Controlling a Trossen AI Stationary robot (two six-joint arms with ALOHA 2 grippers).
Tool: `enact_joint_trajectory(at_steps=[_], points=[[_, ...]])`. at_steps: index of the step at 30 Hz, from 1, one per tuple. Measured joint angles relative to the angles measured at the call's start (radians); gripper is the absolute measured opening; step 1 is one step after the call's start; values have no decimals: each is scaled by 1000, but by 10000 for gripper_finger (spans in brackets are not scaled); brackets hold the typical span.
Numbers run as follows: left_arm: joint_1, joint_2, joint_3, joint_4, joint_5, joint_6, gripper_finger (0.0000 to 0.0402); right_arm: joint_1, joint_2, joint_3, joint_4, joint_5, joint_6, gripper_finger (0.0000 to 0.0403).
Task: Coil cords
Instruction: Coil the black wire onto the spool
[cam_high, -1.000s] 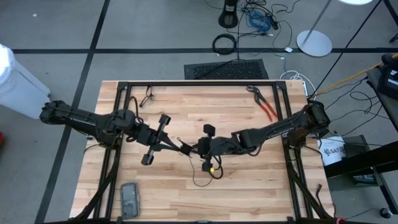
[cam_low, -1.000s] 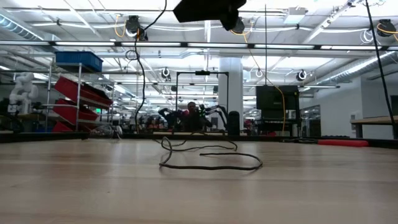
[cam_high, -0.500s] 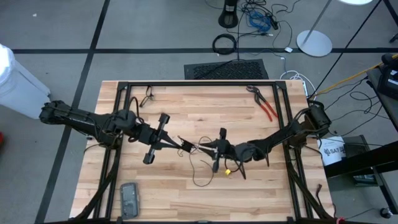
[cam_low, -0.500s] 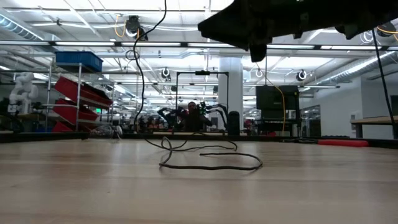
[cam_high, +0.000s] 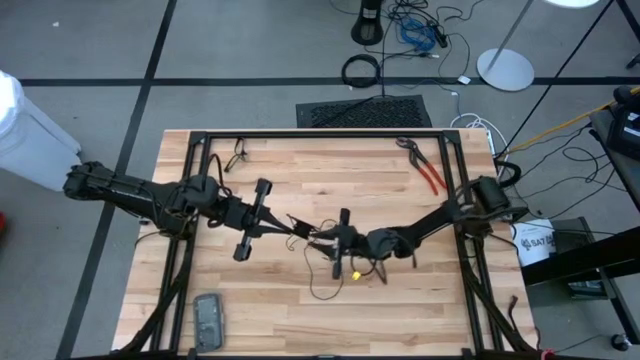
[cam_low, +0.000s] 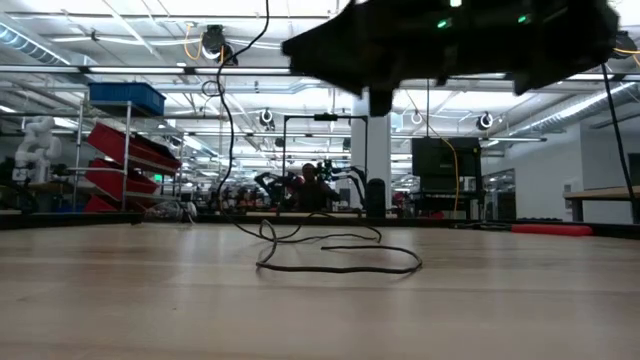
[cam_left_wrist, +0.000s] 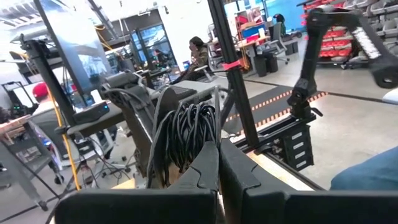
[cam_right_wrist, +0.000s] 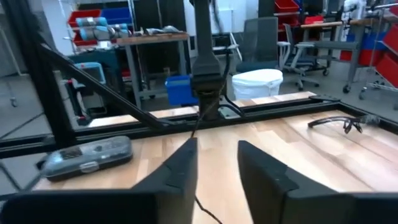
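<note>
Part of the thin black cord lies in loose loops on the wooden table (cam_high: 320, 288), and they also show in the low view (cam_low: 340, 268). One strand rises from the loops (cam_low: 225, 130) to my left gripper (cam_high: 298, 230), which is shut on a wound bundle of the cord above the table's middle. My right gripper (cam_high: 322, 240) is open just to the right of the left one. In the right wrist view its fingers (cam_right_wrist: 214, 168) stand either side of the hanging strand, and I cannot tell whether they touch it. A small yellow piece (cam_high: 353, 274) shows under my right arm. I cannot tell if it is the cord's end. My left gripper pinches a wound bundle of the cord (cam_right_wrist: 199, 118) between its two shut fingers (cam_right_wrist: 205, 93), reaching in from the table's left, above the table. The strand hangs slack below the fingers, and a loose length of the cord lies on the table.
Red-handled pliers (cam_high: 428, 172) lie at the far right and glasses (cam_high: 236, 155) at the far left. A grey flat device (cam_high: 207, 318) lies at the near left. Black frame rails (cam_high: 320, 133) run along the table's edges. A thick cable ring (cam_high: 360, 70) lies on the floor beyond.
My right gripper has turned about its wrist and come lower over the table's middle, drawing back toward the right and then returning toward the left gripper. The cord's loops on the table have stayed where they were.
</note>
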Motion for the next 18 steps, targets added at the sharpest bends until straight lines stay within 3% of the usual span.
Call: enact_joint_trajectory(at_steps=[8, 18], points=[[9, 0, 0, -5, 0, -3, 2, -28, 216, 215, -8, 0, -2, 181], [9, 0, -1, -45, 0, -12, 2, -27, 274, 309, -79, -6, -6, 190]])
